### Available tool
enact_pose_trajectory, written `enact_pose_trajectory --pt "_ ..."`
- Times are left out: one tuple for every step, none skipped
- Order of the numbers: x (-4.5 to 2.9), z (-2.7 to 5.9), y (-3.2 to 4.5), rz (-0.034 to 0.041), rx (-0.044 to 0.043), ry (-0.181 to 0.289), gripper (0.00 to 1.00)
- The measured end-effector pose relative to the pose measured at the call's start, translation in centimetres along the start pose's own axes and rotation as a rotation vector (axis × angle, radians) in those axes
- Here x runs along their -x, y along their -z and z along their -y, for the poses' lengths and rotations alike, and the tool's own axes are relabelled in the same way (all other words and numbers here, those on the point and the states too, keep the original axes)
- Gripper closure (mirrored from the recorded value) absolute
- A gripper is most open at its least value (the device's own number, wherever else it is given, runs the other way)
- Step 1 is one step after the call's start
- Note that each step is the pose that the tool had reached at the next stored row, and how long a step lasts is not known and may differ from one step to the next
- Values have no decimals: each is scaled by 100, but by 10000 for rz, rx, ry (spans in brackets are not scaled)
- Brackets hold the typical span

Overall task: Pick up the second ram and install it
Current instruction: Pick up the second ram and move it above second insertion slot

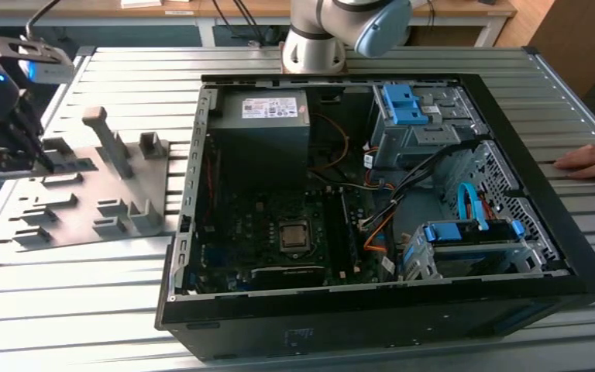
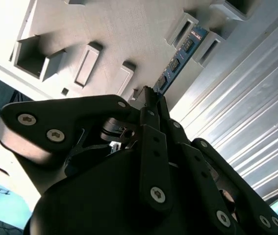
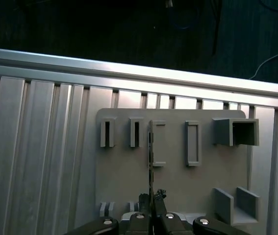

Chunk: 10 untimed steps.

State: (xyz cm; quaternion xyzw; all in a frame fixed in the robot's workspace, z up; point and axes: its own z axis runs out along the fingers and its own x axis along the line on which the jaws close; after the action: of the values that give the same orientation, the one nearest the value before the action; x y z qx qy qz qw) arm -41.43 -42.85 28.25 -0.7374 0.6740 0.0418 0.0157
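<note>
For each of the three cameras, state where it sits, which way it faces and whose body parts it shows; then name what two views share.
Exterior view: off the arm, looking down on the case and tray; shows that arm, the gripper and a person's hand.
First wrist view: on the wrist, facing the tray squarely past the gripper; ram seen edge-on.
Second wrist view: on the wrist, slanting along the gripper toward the ram's face.
Shared: both wrist views show the gripper shut on the ram.
</note>
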Motion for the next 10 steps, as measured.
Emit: enact_pose_trajectory --pt "3 -1 32 24 -2 1 86" --pt "5 -2 61 45 -4 2 86" --pt "8 -3 88 65 -6 2 86" --pt "9 -4 115 86 -8 4 86" --pt "12 -5 145 105 -10 4 86" --pt "15 -6 175 124 -12 5 86" --pt "17 -6 202 141 -12 6 86" --pt "19 -7 230 164 -15 7 86" --pt "21 -8 257 185 -17 8 86" --pt "23 -9 283 204 -19 9 86"
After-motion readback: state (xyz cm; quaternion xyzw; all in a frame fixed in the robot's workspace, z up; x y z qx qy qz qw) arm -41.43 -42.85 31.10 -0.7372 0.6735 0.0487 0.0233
